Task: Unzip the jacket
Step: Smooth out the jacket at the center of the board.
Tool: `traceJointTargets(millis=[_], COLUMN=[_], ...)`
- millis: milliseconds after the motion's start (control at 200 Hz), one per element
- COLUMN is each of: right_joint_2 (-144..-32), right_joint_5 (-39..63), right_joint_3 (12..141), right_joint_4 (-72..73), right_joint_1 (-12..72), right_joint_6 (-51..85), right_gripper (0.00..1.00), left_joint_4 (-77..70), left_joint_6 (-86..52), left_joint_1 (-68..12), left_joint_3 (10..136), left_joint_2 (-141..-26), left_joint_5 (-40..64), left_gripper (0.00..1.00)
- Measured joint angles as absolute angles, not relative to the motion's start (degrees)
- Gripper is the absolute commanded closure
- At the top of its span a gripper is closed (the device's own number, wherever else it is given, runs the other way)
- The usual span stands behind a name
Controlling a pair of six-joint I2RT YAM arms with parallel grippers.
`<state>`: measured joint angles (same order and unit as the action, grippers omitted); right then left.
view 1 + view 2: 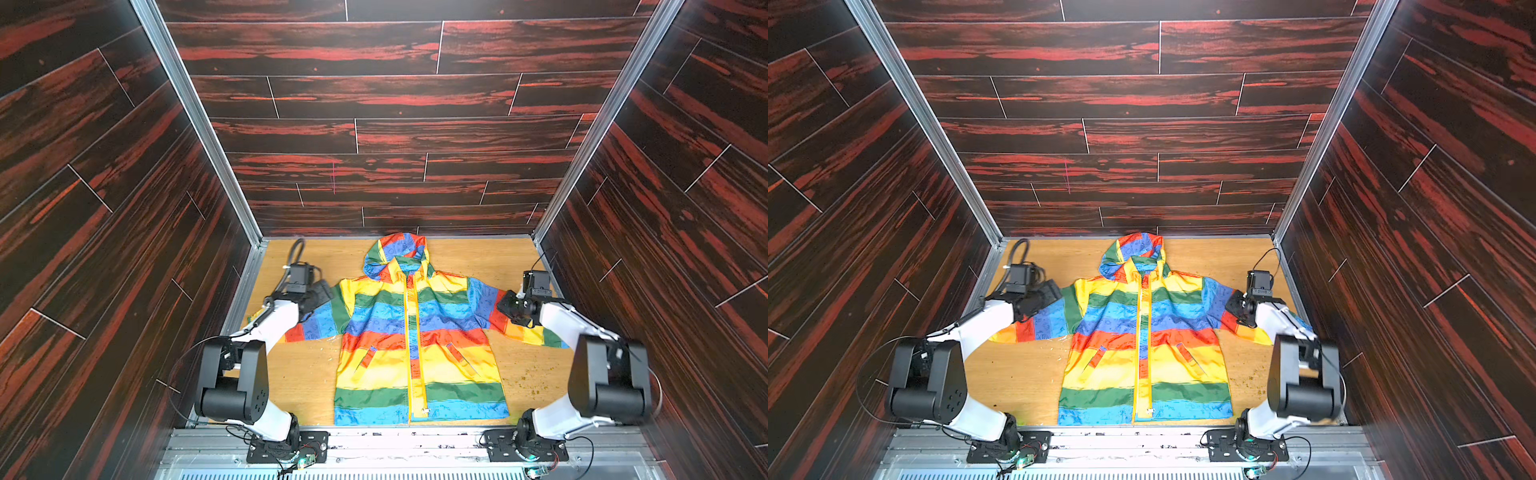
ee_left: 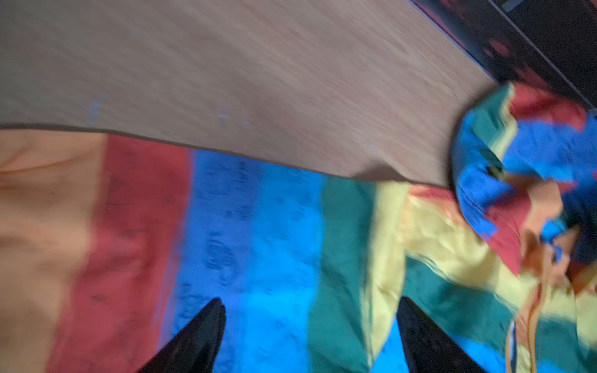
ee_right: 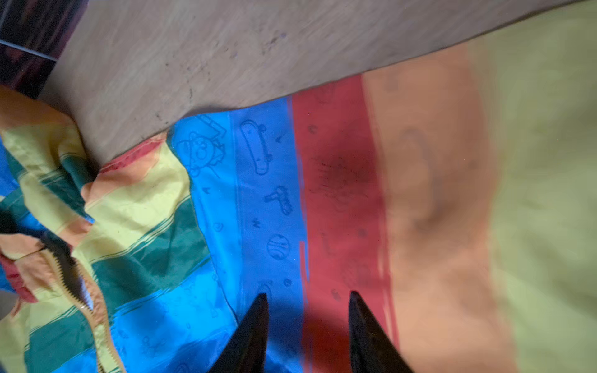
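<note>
The jacket (image 1: pixel 419 332) lay flat on the table (image 1: pixel 299 386), front up, its hood (image 1: pixel 397 253) toward the back wall and its hem at the near edge. The left gripper (image 1: pixel 324 293) hung over the left sleeve (image 1: pixel 316 328) and the right gripper (image 1: pixel 505 308) over the right sleeve (image 1: pixel 490 303), flanking the jacket's body.

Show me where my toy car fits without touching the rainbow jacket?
The thin rainbow-striped hooded jacket fills the middle of the light wooden table. Bare wood lies either side of its hood and just nearer than each sleeve, beside the body. Crowded: the sleeves, under the black left gripper and right gripper.
</note>
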<state>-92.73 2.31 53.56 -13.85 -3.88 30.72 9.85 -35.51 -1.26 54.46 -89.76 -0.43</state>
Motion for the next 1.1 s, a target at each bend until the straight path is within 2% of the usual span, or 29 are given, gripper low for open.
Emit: traceJointTargets(millis=[115,386,456,631,736,822,872,942,1102], right_joint_2=[-99.1,-108.0,-109.6,-111.5,-111.0,-110.8,-110.8,-111.0,-113.7], right_joint_5=[4.6,4.8,4.6,3.4,2.1,0.0,-1.2,-2.6,-5.5], right_joint_3=[57.1,64.3,66.4,69.5,69.3,71.2,73.0,76.2,82.1], right_joint_4=[-13.1,-13.4,-13.6,-14.7,-15.0,-17.2,-18.2,-19.8,-22.3], right_joint_1=[-3.9,-4.3,-4.3,-4.3,-2.9,0.5,2.7,5.6,7.9], right_joint_6=[30.0,29.5,29.5,29.3,27.7,25.8,24.8,23.5,22.0], right_gripper=[0.59,0.59,0.64,0.63,0.59,0.57,0.57,0.57,0.56], left_joint_4=[8.9,10.6,11.0,11.0,12.7,13.7,13.7,14.2,18.1], left_joint_6=[-36.2,-35.7,-35.6,-34.4,-31.9,-30.2,-29.8,-29.5,-28.4], left_joint_1=[2.2,2.3,2.2,1.7,-0.8,-4.4,-5.9,-7.8,-7.9], left_joint_3=[54.6,60.0,61.6,65.4,69.0,73.6,75.4,77.5,79.6], left_joint_2=[-92.6,-101.6,-102.7,-104.6,-105.1,-106.6,-107.7,-109.7,-113.8], left_joint_5=[0.7,7.2,8.5,12.2,13.8,13.8,13.7,14.1,13.3], left_gripper=[0.15,0.15,0.16,0.16,0.16,0.19,0.26,0.31,0.30])
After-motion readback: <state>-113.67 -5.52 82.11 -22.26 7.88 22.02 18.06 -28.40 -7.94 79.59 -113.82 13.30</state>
